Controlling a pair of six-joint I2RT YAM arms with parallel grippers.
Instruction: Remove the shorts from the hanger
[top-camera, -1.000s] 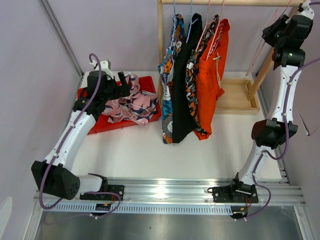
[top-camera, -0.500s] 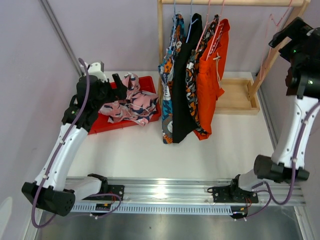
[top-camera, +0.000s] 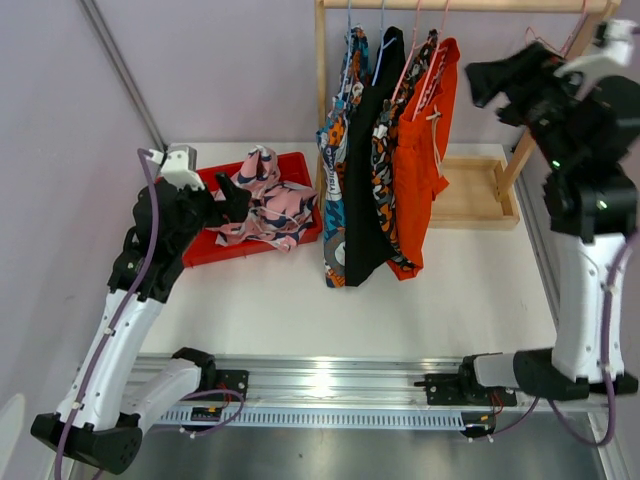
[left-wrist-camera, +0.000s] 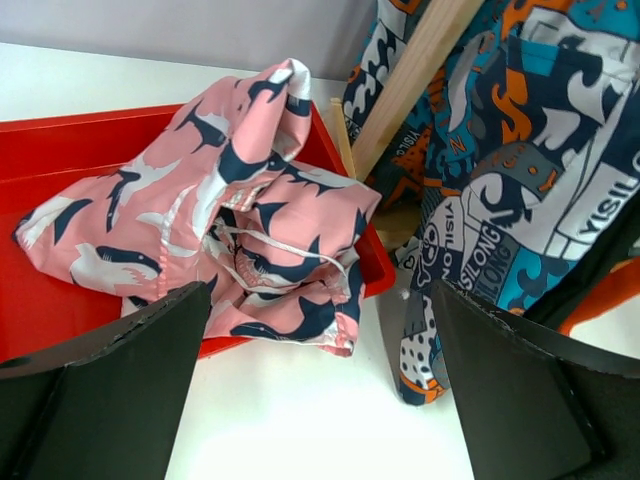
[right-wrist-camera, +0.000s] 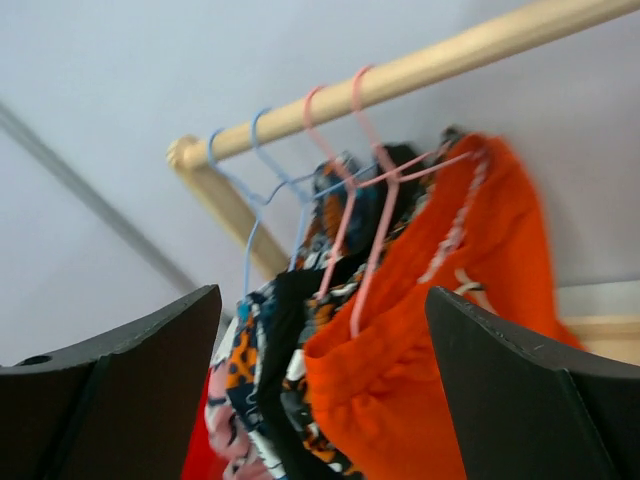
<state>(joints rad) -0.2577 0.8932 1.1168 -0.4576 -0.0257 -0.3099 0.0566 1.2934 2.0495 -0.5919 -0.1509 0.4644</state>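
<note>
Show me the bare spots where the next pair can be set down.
Widest free patch: the table between the hems of the hanging shorts and the metal rail. Also: table right of the orange shorts, in front of the wooden base. Crowded: the red tray, mostly filled by the pink shorts.

We locate one pair of shorts (left-wrist-camera: 250, 220) in the tray (left-wrist-camera: 60, 150), just ahead of the left gripper (left-wrist-camera: 322, 290). Four hanging pairs (right-wrist-camera: 420, 380) on the rail (right-wrist-camera: 450, 57) lie ahead of the right gripper (right-wrist-camera: 322, 295) and to the front-right of the left gripper.
</note>
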